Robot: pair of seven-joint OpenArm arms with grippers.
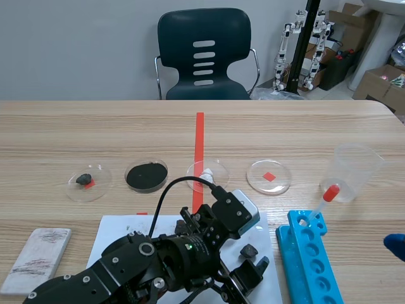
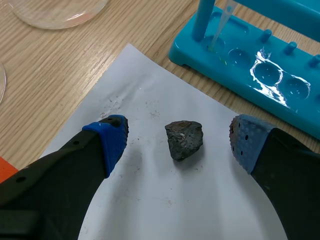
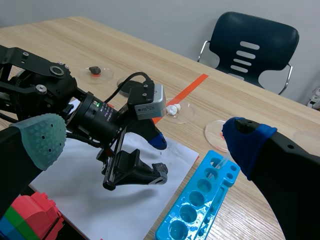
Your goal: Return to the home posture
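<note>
My left gripper [image 2: 178, 136] hangs open just above the white paper sheet [image 2: 150, 105]. A small dark rock [image 2: 184, 139] lies on the sheet between its blue pads, touching neither. In the scene view the left arm comes in low from the left and its gripper [image 1: 250, 266] stands by the same rock [image 1: 249, 251]. My right gripper [image 3: 142, 137] is open and holds nothing, raised at the table's right and looking down on the left arm [image 3: 95, 117]. Only one blue pad [image 1: 395, 244] of it shows in the scene view.
A blue tube rack [image 1: 310, 253] with a red-capped pipette [image 1: 323, 202] lies right of the sheet, a clear plastic cup [image 1: 354, 172] behind it. Several petri dishes [image 1: 269, 176] line the table's middle. A grey block [image 1: 38, 250] lies front left. A chair [image 1: 204, 54] stands behind.
</note>
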